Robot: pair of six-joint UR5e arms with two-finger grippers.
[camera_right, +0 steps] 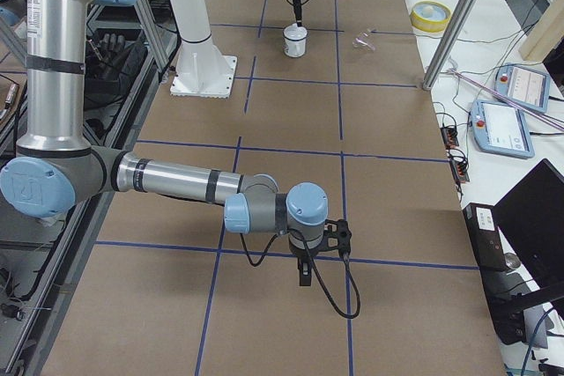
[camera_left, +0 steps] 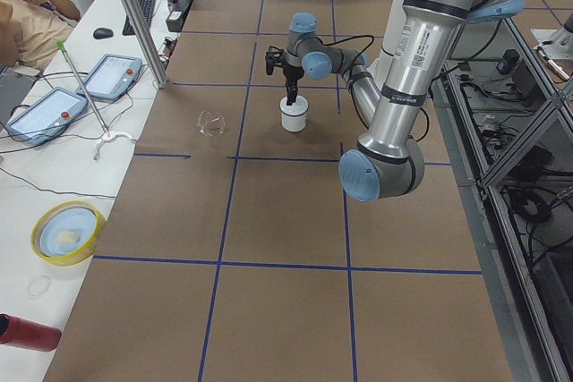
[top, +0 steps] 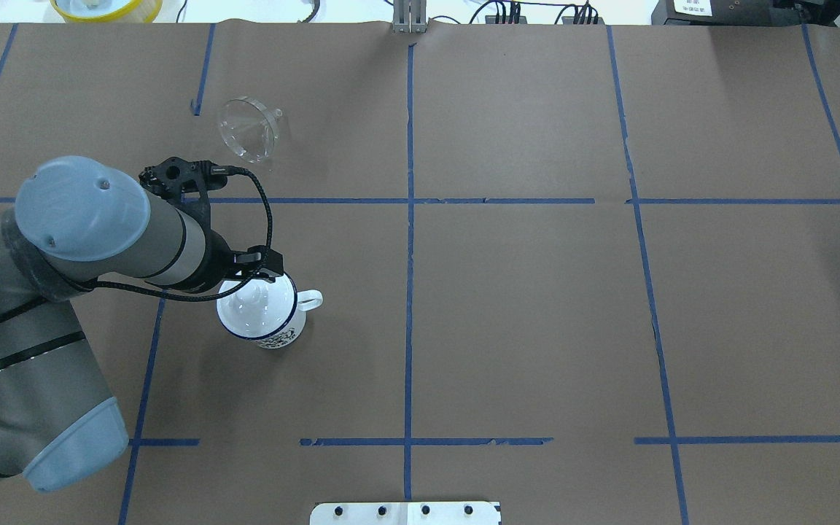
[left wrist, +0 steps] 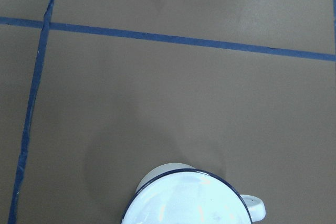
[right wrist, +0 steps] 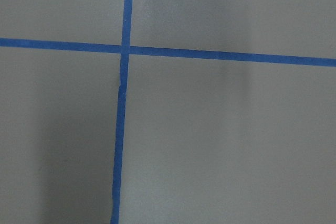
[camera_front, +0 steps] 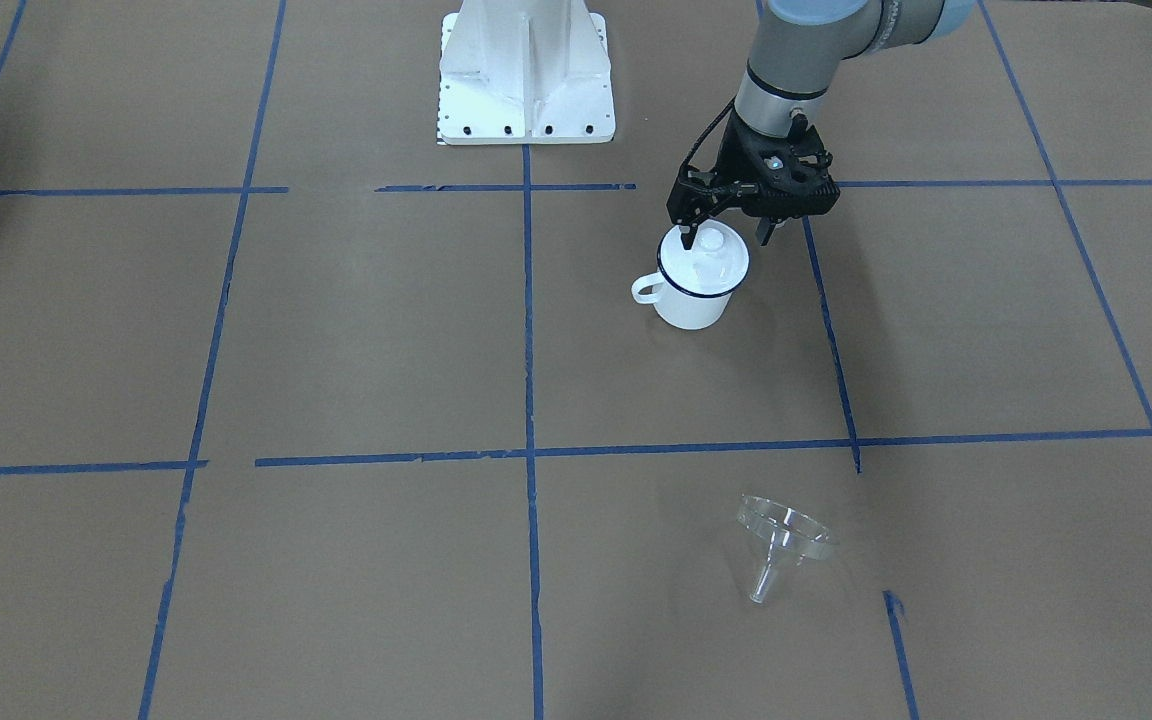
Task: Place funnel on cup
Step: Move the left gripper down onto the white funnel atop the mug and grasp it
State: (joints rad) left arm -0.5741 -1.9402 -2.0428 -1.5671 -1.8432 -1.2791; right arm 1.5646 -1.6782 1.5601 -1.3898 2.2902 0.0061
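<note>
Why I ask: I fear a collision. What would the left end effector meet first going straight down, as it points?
Probably the knobbed white lid on the cup, just below it; depth is unclear.

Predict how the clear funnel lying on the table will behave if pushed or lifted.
The funnel lies on its side, so a push would probably roll it in an arc. It looks like thin clear plastic, so likely light and stiff. Its smooth, tapering wall may slip from a pinch.
</note>
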